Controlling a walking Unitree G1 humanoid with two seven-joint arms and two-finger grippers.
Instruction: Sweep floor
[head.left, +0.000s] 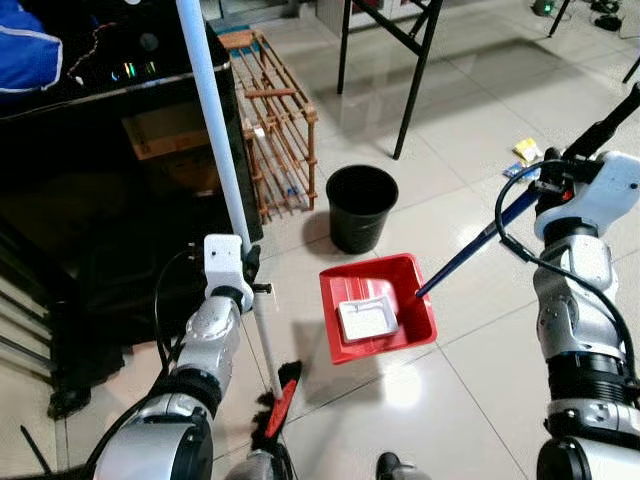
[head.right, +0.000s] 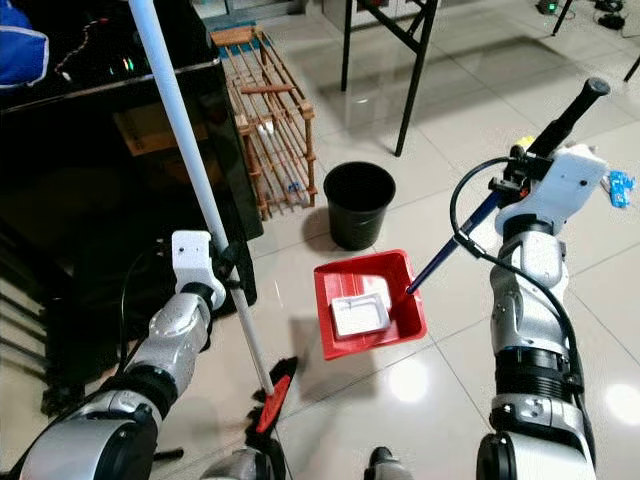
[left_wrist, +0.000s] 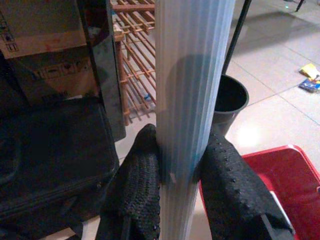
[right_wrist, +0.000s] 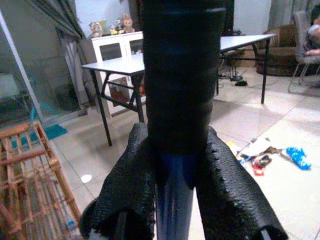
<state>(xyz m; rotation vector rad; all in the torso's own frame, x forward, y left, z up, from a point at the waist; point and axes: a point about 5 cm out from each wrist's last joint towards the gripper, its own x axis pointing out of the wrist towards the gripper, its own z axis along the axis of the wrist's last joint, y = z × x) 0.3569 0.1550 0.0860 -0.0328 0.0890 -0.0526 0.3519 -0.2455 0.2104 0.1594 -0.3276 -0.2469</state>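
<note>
The left end effector (left_wrist: 172, 185) is clamped on the white broom pole (head.left: 212, 120), one black finger (left_wrist: 137, 175) pressed against each side of it. From that grip the pole runs up and away toward the black cabinet (head.left: 90, 200) beside the arm, and down to the broom head (head.left: 278, 405), black bristles with a red strip, which sits on the tiled floor (head.left: 470, 350) just below and slightly inward of the left end effector.

The right end effector (right_wrist: 175, 180) is closed around the dustpan handle (head.left: 470, 250), gripping it where the black grip meets the blue shaft. The handle slopes down and inward from that hold to the red dustpan (head.left: 375, 305), which is held up off the floor between the two arms. A small white tray-like thing (head.left: 366, 320) lies inside the pan; what it is exactly is hard to tell.

Just beyond the dustpan stands a black bin (head.left: 360, 205), upright and apart from the pan. A wooden rack (head.left: 275, 120) leans by the cabinet, beyond the left end effector. Scraps of litter (head.left: 525, 155) lie on the tiles just beside the right end effector, on its inner side, and more coloured bits (right_wrist: 280, 152) show on the floor past its fingers. The black legs of a folding bench (head.left: 415, 70) stand farther off.
</note>
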